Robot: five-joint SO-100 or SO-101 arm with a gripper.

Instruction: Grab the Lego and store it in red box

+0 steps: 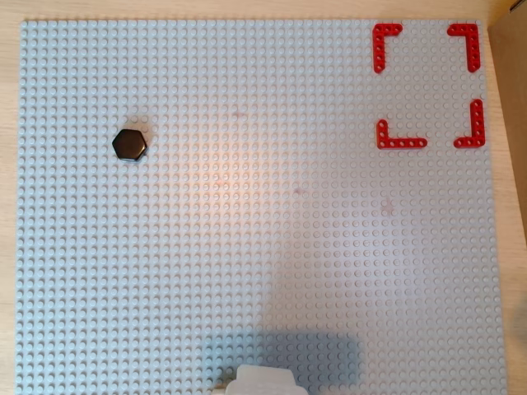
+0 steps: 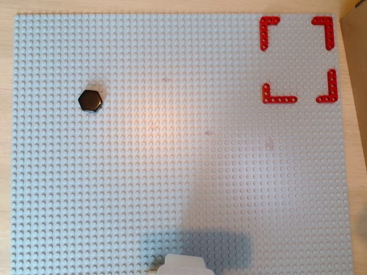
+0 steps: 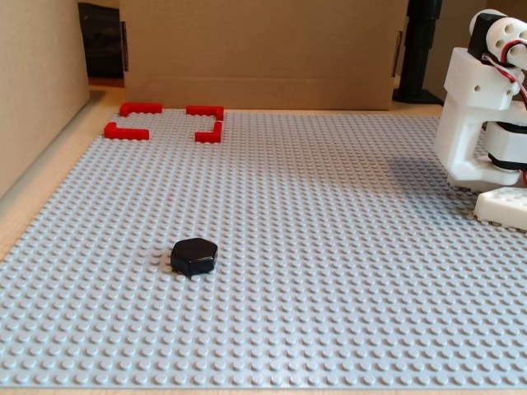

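Observation:
The Lego (image 1: 129, 145), a glossy black hexagonal piece, sits alone on the left part of the grey studded baseplate (image 1: 247, 263) in both overhead views (image 2: 90, 101). In the fixed view it lies near the front (image 3: 195, 256). The red box (image 1: 401, 142) is four red L-shaped corner pieces with gaps, at the top right in both overhead views (image 2: 279, 99) and at the far left in the fixed view (image 3: 126, 132). It holds nothing. The arm's white gripper shows (image 3: 482, 115) at the right edge of the fixed view.
A white part of the arm (image 1: 263, 383) pokes in at the bottom edge of both overhead views and casts a shadow on the plate. Cardboard walls stand at the left (image 3: 33, 90) and back (image 3: 263, 49) of the plate in the fixed view.

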